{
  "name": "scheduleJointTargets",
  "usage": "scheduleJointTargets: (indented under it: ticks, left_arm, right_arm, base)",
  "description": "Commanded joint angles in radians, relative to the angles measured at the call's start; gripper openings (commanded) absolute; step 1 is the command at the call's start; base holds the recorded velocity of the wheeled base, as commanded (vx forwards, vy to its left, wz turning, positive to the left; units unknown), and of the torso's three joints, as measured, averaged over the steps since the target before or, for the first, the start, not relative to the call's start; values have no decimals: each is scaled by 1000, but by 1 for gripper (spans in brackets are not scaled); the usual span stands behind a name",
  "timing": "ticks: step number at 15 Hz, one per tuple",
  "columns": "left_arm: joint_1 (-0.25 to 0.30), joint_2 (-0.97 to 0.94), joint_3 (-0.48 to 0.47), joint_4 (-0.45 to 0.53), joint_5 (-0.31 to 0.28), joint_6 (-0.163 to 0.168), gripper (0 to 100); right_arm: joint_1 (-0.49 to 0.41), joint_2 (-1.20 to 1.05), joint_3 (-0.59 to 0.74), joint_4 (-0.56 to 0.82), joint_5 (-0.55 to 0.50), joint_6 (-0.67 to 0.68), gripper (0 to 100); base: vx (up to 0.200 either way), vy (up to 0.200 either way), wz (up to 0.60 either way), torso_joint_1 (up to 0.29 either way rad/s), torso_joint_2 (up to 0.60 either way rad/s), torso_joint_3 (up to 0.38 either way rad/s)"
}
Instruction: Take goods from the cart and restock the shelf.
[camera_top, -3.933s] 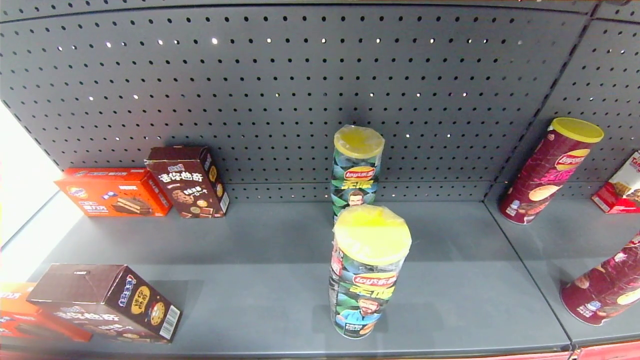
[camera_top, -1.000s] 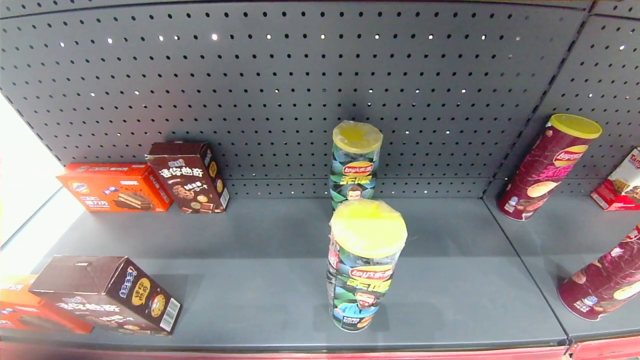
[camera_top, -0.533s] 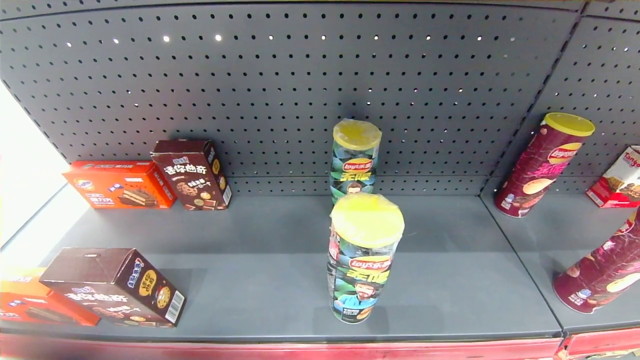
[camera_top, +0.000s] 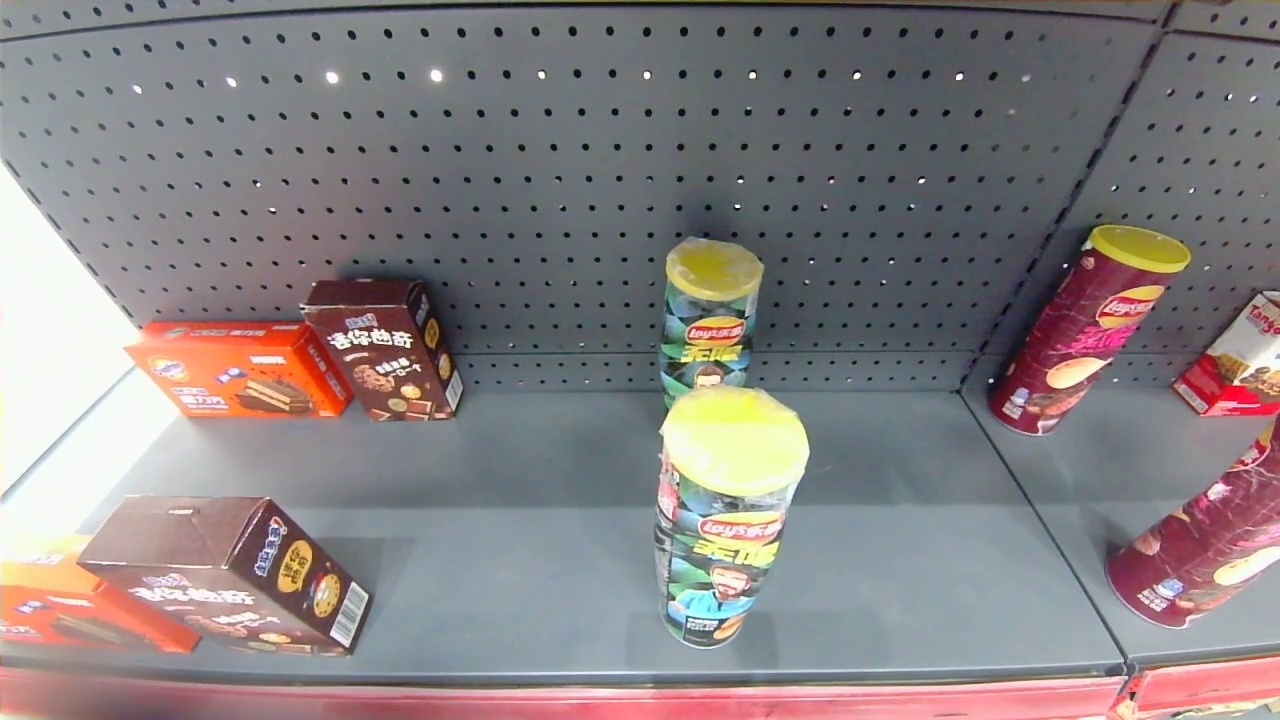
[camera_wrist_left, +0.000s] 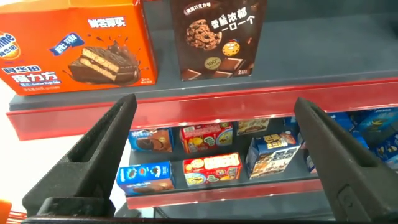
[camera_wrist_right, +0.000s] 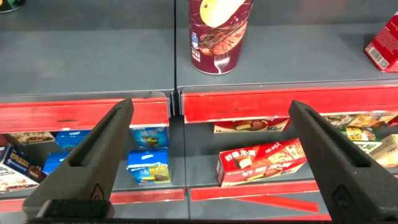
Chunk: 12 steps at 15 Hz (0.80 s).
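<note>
Upright on the grey shelf (camera_top: 500, 540) — front chip can (camera_top: 728, 530), second can (camera_top: 710, 320) behind it.

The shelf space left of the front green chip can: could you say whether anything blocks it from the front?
Nothing visible does: the shelf is bare, front lip to pegboard, between the front brown cookie box and the front green chip can.
</note>
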<state>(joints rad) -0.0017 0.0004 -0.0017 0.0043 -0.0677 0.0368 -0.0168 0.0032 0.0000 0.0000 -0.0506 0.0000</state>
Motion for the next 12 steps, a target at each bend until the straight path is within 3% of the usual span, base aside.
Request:
scheduleJointTargets:
  ticks: [1, 2, 12]
  left_arm:
    - [0, 0, 0, 0, -1, 3, 100]
    - [0, 0, 0, 0, 3, -5, 100]
    - [3, 0, 2, 0, 3, -5, 100]
  right_arm:
    - [0, 1, 0, 0, 0, 0, 100]
    - [0, 1, 0, 0, 0, 0, 100]
    - [0, 1, 0, 0, 0, 0, 100]
  base:
    - [-200, 0, 0, 2, 7, -2]
    - [-200, 0, 0, 17, 12, -7]
    - [0, 0, 0, 0, 0, 0]
